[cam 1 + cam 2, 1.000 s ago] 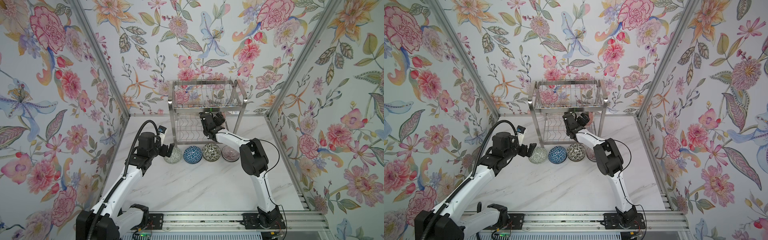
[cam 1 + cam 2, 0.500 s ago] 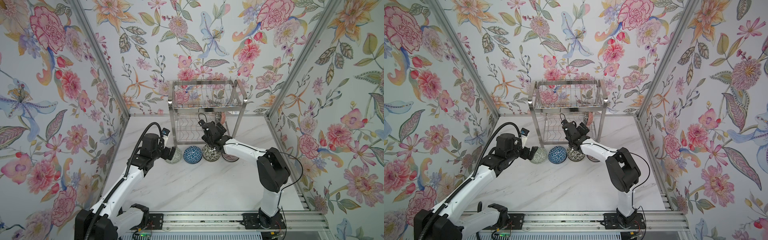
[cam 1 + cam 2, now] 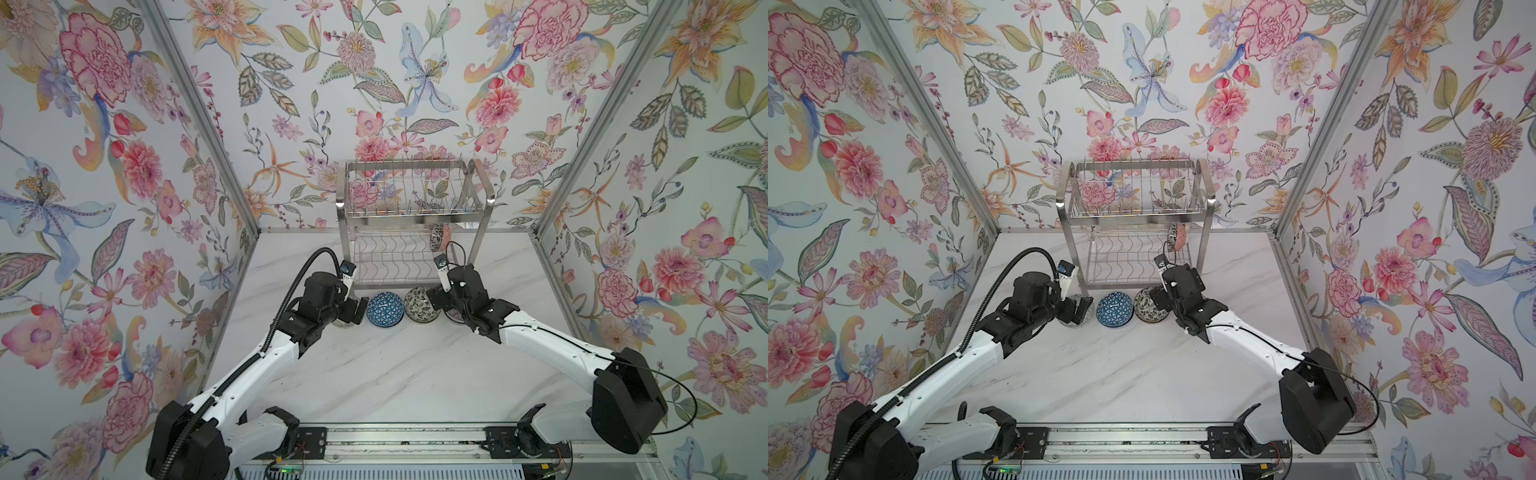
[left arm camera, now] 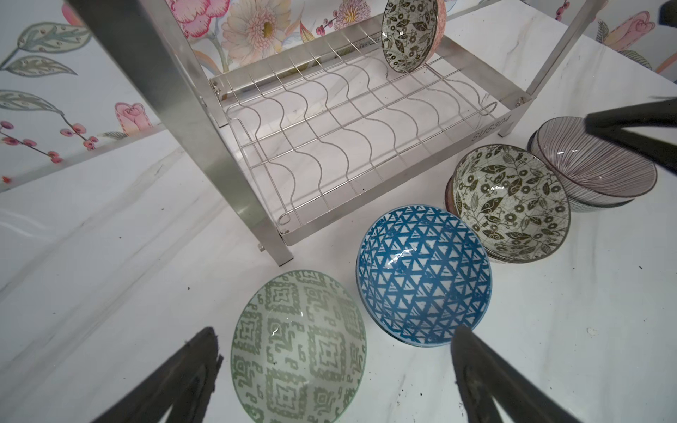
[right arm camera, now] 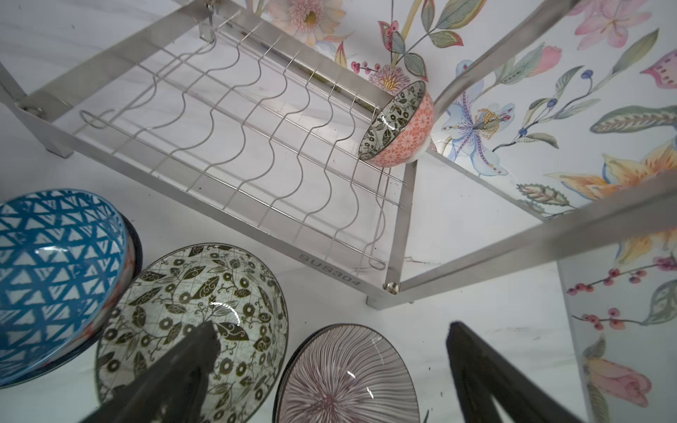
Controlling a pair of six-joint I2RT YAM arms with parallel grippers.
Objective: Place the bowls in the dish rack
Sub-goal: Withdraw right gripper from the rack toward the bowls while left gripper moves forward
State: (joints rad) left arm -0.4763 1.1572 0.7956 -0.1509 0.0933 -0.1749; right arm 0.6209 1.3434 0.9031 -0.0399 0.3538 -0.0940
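rack: shiny steel wire, wavy | bowl: glossy, round, on edge inside | left gripper, right gripper: spread

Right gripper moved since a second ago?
Yes. The right gripper has backed out of the dish rack, lower tier, toward the camera, and now hovers open over the bowls in front.

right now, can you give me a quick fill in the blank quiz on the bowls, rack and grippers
1. One pink-sided bowl stands on edge on the ____ tier of the dish rack.
2. On the table, between the green bowl and the leaf bowl, sits a triangle-patterned bowl coloured ____.
3. The left gripper and right gripper are both ____.
Missing words: lower; blue; open.
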